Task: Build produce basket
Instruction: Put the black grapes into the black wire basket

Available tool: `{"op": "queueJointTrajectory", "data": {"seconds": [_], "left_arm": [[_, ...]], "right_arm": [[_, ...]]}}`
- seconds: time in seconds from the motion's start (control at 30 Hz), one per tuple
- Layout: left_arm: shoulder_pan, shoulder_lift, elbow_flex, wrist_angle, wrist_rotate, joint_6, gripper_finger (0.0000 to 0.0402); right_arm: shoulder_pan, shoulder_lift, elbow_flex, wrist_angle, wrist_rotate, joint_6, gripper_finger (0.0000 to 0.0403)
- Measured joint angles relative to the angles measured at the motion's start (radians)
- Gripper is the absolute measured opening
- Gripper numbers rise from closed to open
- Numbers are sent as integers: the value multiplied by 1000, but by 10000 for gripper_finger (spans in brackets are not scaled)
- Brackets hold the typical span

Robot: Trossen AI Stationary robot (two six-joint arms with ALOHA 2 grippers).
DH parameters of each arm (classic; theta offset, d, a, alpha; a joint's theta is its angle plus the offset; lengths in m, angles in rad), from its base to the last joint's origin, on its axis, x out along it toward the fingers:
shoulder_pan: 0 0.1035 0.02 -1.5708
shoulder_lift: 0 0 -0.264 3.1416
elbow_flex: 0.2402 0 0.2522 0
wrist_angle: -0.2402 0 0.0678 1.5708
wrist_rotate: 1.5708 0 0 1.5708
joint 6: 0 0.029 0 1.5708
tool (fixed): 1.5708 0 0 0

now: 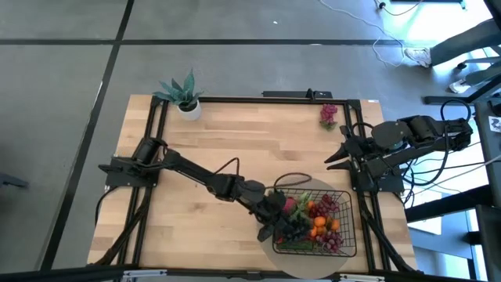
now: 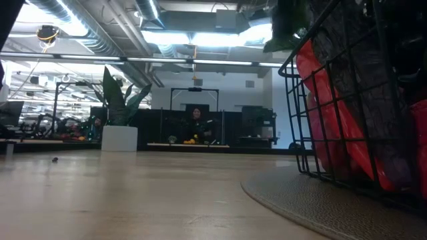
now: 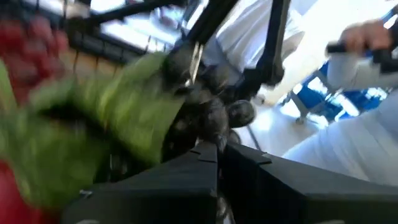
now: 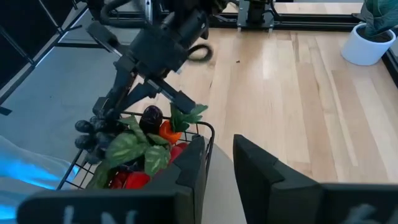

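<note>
Over the basket (image 1: 348, 235), left gripper (image 1: 275, 229) clamps dark grapes (image 4: 93, 134).

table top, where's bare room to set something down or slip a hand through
Bare wood runs across the middle of the table, between the potted plant and the pink produce, and at the near left corner. It is crowded near right: the basket on its round mat is heaped full, with the shut left gripper over its left edge. The right gripper hangs open beside its base.

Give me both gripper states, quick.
Left gripper: closed on the dark grapes, at the basket.
Right gripper: open, empty, parked at table's right edge.
</note>
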Motion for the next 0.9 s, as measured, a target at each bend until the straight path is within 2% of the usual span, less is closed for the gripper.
{"op": "queueJointTrajectory", "data": {"seconds": [0.1, 0.73, 0.9], "left_arm": [[-17, 0, -1, -62, 4, -2, 0], [-29, 0, 0, -175, 24, -10, 1], [-29, 0, 0, -178, -15, -9, 22]], "right_arm": [[0, 0, 0, 0, 0, 0, 70], [0, 0, 0, 1, 1, 1, 70], [0, 0, 0, 1, 1, 1, 70]]}}
